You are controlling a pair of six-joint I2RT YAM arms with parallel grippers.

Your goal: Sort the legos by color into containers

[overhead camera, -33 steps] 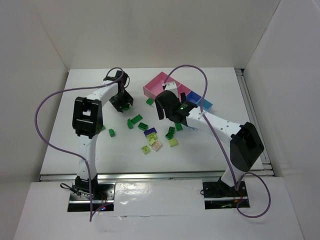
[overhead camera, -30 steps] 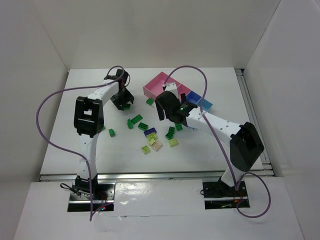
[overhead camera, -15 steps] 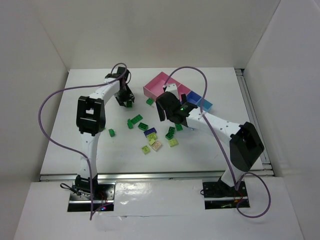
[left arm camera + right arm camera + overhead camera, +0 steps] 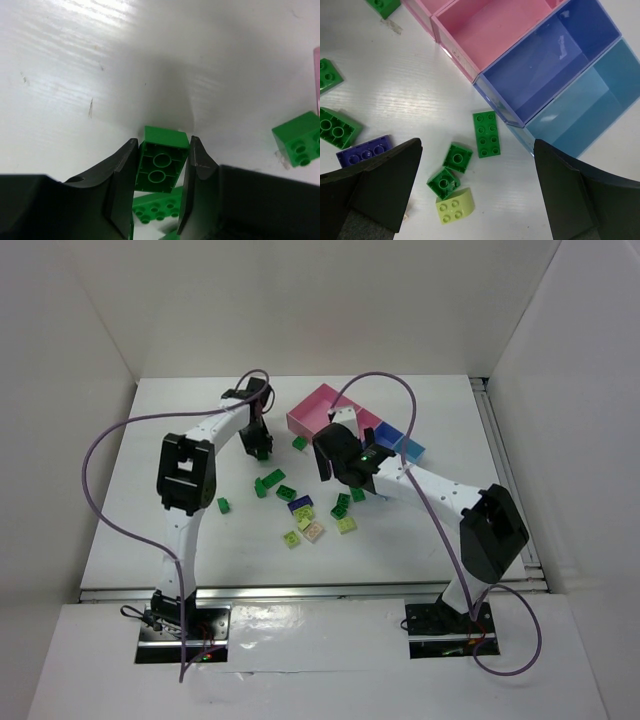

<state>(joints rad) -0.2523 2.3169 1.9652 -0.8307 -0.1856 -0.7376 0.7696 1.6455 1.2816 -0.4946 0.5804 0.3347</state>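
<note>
My left gripper (image 4: pixel 162 147) is shut on a dark green lego (image 4: pixel 161 165), its hollow underside facing the wrist camera. In the top view this gripper (image 4: pixel 262 448) is left of the large pink container (image 4: pixel 322 410). Over the table's middle my right gripper (image 4: pixel 476 150) is wide open and holds nothing. Under it lie a green plate (image 4: pixel 486 134), two small green legos (image 4: pixel 457 158), a yellow-green lego (image 4: pixel 452 205) and a purple lego (image 4: pixel 362 152). The small pink (image 4: pixel 490 30), violet-blue (image 4: pixel 547 65) and light blue (image 4: pixel 585 100) containers hold nothing.
Loose legos spread over the table's middle: green ones (image 4: pixel 268 482), a beige one (image 4: pixel 313 531), several yellow-green ones (image 4: pixel 292 538). One green lego (image 4: pixel 224 505) lies apart at the left, and another green lego (image 4: pixel 299 443) lies by the large pink container. White walls enclose the table.
My left gripper has moved right toward the pink container and closed its jaws on the dark green lego. The right arm has not moved.
</note>
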